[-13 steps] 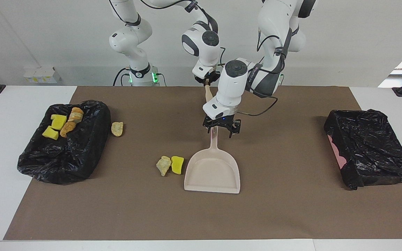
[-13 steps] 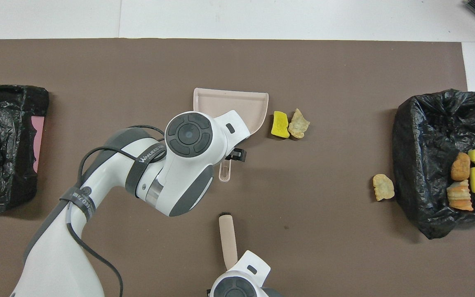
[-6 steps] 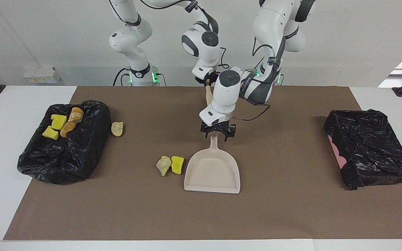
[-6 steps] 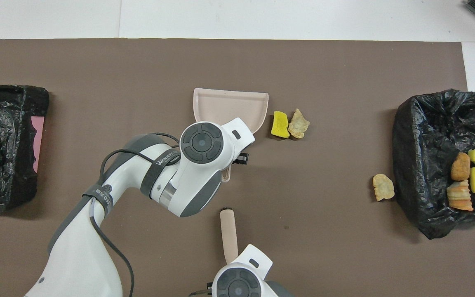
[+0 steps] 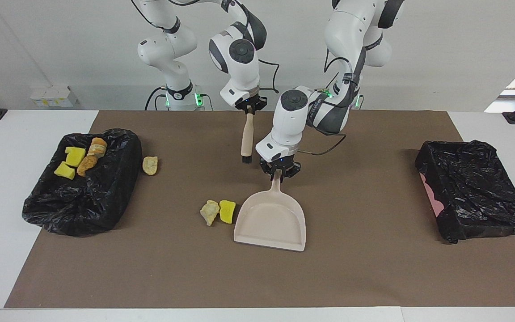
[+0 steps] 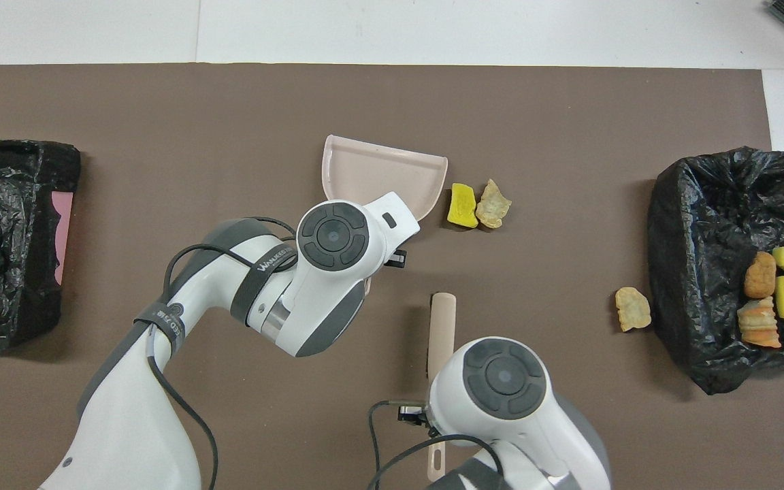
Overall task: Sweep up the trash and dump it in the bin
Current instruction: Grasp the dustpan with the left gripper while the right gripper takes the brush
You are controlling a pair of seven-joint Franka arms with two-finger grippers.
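Midway through the cleanup, the left gripper (image 5: 279,173) was closed on the handle of the beige dustpan (image 5: 270,221), whose mouth sat on the brown mat (image 5: 351,268) near the middle of the table. The right gripper (image 5: 249,105) gripped the brush (image 5: 246,136) by its upper end and hung it over the mat, bristle end down, beside the dustpan handle and toward the right arm's end.

Four pieces of trash lay in the black-lined bin (image 5: 83,201) at the right arm's end of the table — two yellow sponge pieces (image 5: 70,162), a brown lump (image 5: 85,165) and a banded beige lump (image 5: 97,146). Three remained on the mat: a yellow-green sponge piece (image 5: 227,211) touching a pale rock-like lump (image 5: 209,212), both just beside the dustpan's side wall, and another pale lump (image 5: 150,165) just outside the bin's edge.

A second black-lined bin (image 5: 474,188) at the left arm's end showed no trash. By the look of it, rather more than half the job was done — the pair beside the pan seemed the likely next sweep.
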